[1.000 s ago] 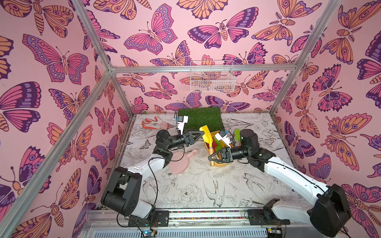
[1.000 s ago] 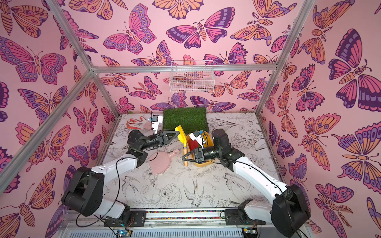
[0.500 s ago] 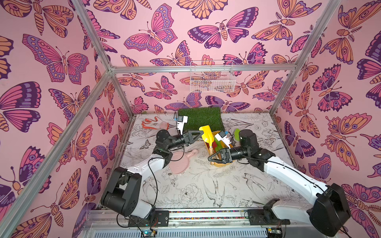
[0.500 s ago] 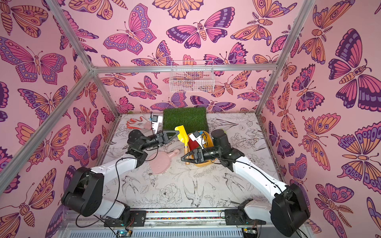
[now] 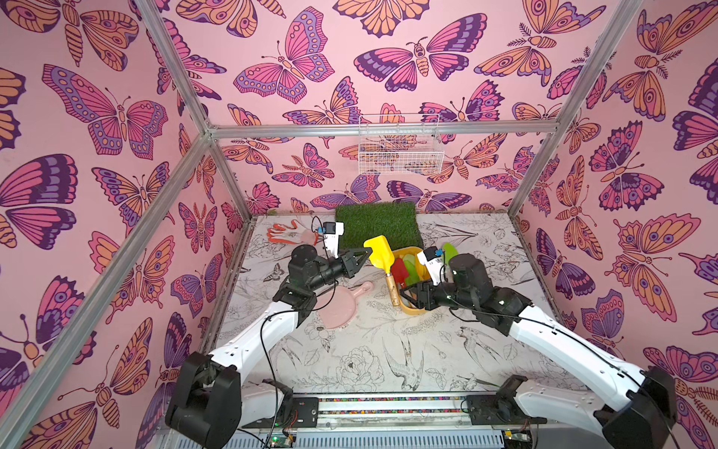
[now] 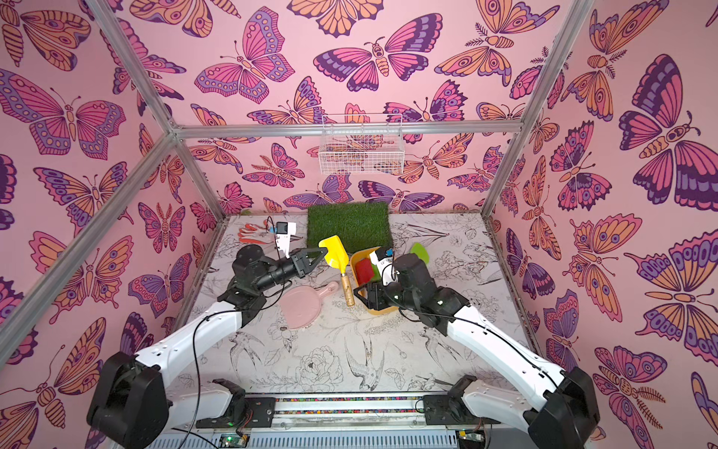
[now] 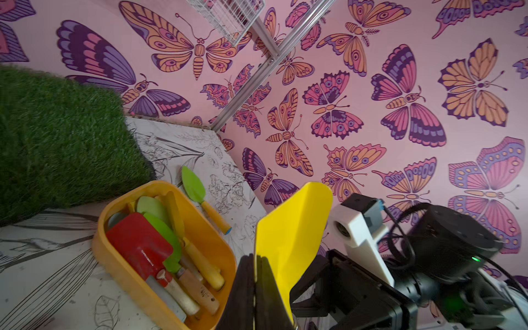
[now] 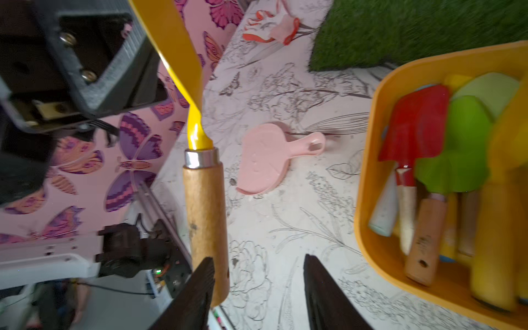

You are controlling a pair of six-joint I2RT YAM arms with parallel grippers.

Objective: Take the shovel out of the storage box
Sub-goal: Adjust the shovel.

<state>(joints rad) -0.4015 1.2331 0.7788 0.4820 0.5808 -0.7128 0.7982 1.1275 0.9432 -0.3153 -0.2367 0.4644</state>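
Note:
The shovel [image 5: 379, 252] has a yellow blade and a wooden handle [image 8: 205, 217]. It hangs blade-up just left of the yellow-orange storage box [image 5: 412, 310], outside the box's rim. My left gripper [image 5: 367, 254] is shut on the edge of the blade [image 7: 294, 223], and its fingers [image 7: 245, 285] pinch the thin yellow metal. My right gripper [image 8: 258, 258] is open at the handle's lower end. One finger lies against the wood and the other stands well apart. Both top views show the right gripper [image 6: 359, 295] at the box's near left corner [image 6: 379, 310].
The box [image 7: 123, 268] still holds a red shovel [image 7: 140, 245], green trowels and wooden handles. A pink dustpan [image 5: 342, 307] lies left of the shovel. A grass mat [image 5: 379, 223], a glove [image 5: 287, 233] and a green trowel [image 5: 448, 248] lie behind. A wire basket [image 5: 400, 149] hangs on the back wall.
My right gripper was shut on the shovel's handle and has opened, letting it go. The left gripper has closed on the blade. The shovel has moved a little left and turned.

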